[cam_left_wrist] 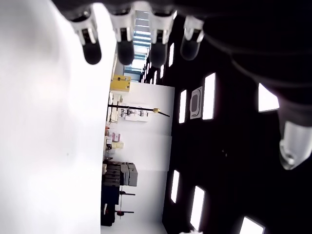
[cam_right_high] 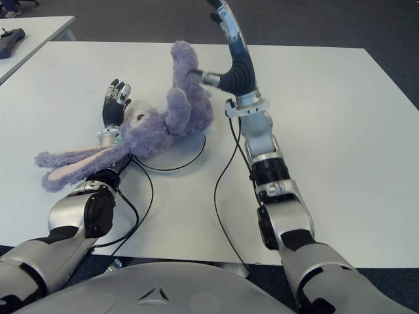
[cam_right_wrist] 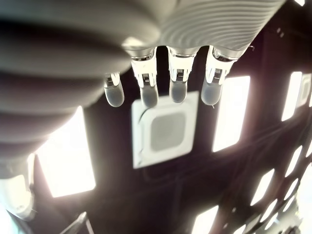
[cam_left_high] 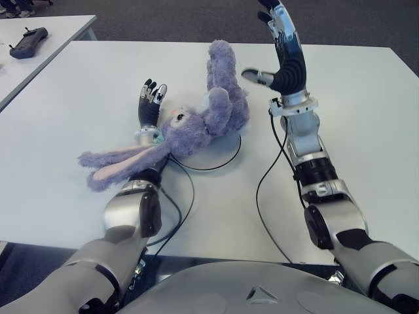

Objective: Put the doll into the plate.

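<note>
Left eye view: doll (cam_left_high: 196, 124) lies over plate (cam_left_high: 226, 154), probably partly; left hand (cam_left_high: 150, 104) and right hand (cam_left_high: 281, 49) fingers spread, empty.

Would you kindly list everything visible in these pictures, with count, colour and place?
Plush rabbit doll: one, lilac purple, lying over the plate, ears toward the robot's left.
Round plate: one, white with dark rim, mid-table, mostly covered.
Main table: one, white.
Side table: one, white, far left.
Handheld controller: one, dark, on the side table.
Left hand: black, open, left of the doll's head.
Right hand: black, open, raised right of the doll.
</note>
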Controlling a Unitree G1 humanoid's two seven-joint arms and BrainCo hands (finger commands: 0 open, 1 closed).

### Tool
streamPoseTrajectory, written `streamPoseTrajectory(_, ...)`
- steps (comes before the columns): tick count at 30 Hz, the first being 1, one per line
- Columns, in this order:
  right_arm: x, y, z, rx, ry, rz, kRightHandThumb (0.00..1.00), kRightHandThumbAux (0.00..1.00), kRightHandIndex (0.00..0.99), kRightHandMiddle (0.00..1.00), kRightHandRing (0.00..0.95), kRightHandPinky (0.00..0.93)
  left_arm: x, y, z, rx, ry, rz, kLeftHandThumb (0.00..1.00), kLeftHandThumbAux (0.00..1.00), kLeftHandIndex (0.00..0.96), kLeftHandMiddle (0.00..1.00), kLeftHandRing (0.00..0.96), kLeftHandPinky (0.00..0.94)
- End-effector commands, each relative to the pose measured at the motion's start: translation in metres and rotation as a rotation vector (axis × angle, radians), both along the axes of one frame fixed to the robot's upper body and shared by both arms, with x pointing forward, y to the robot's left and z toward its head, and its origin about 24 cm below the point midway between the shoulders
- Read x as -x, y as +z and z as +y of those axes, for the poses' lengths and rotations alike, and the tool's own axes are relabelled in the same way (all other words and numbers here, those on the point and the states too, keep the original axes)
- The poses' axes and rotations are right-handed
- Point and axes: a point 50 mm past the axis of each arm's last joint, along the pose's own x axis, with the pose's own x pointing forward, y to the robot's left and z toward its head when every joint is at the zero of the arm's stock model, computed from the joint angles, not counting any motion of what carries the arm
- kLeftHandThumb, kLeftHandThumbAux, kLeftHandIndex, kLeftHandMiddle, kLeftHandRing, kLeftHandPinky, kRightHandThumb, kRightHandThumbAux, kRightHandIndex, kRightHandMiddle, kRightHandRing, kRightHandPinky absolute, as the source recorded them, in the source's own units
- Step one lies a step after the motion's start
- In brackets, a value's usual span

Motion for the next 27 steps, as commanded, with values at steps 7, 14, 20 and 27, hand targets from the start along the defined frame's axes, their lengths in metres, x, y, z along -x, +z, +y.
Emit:
streamPoseTrajectory(7, -0.040, 0.004, -0.035, -0.085, -0.219, 0.122, 0.000, 0.466, 0.000, 0.000, 0.000, 0.000, 0.086, -0.107, -0.022, 0.124, 0.012, 0.460, 0.000, 0.496, 0.086, 0.096, 0.081, 0.090)
streamPoseTrajectory(14, -0.051, -0.014, -0.044, -0.112, -0.334, 0.261, 0.000, 0.489, 0.000, 0.000, 0.000, 0.000, 0.086, -0.107, -0.021, 0.124, 0.016, 0.461, 0.000, 0.499, 0.086, 0.096, 0.082, 0.094)
streamPoseTrajectory(20, -0.059, -0.032, -0.044, -0.158, -0.390, 0.418, 0.000, 0.509, 0.000, 0.000, 0.000, 0.000, 0.086, -0.106, -0.020, 0.116, 0.011, 0.458, 0.000, 0.496, 0.083, 0.094, 0.081, 0.091)
streamPoseTrajectory(27, -0.063, -0.060, -0.052, -0.223, -0.418, 0.654, 0.000, 0.532, 0.000, 0.000, 0.000, 0.000, 0.086, -0.106, -0.019, 0.107, 0.014, 0.451, 0.000, 0.488, 0.080, 0.091, 0.075, 0.080)
